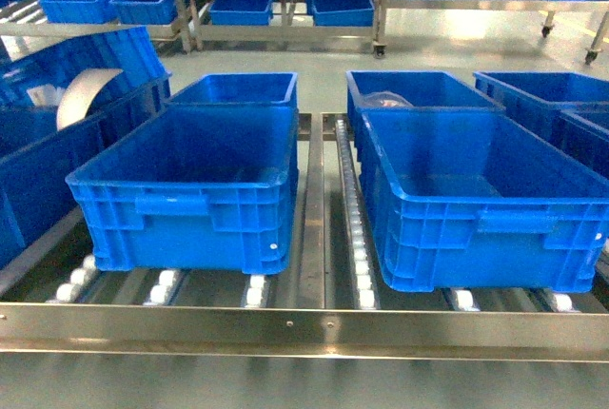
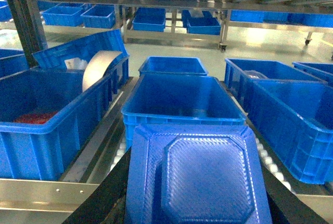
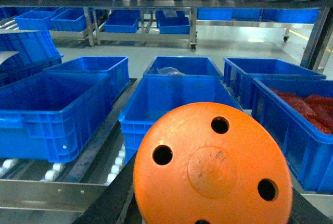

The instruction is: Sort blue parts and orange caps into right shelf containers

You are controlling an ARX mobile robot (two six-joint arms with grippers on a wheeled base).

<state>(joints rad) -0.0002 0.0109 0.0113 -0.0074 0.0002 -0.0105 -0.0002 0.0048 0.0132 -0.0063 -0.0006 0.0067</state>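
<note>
Crates (image 1: 190, 190) side by side — on rollers (image 1: 357, 228)

the crates (image 1: 190, 190) are bright blue, with mostly smooth walls. the rollers (image 1: 357, 238) under them are white, on a silvery grey metal rail (image 1: 304, 328). the cap (image 3: 213, 166) is orange with dark round holes. the blue part (image 2: 195, 177) carries a fine cross-hatched pattern. red pieces (image 3: 307, 107) fill one far-right crate.
</note>
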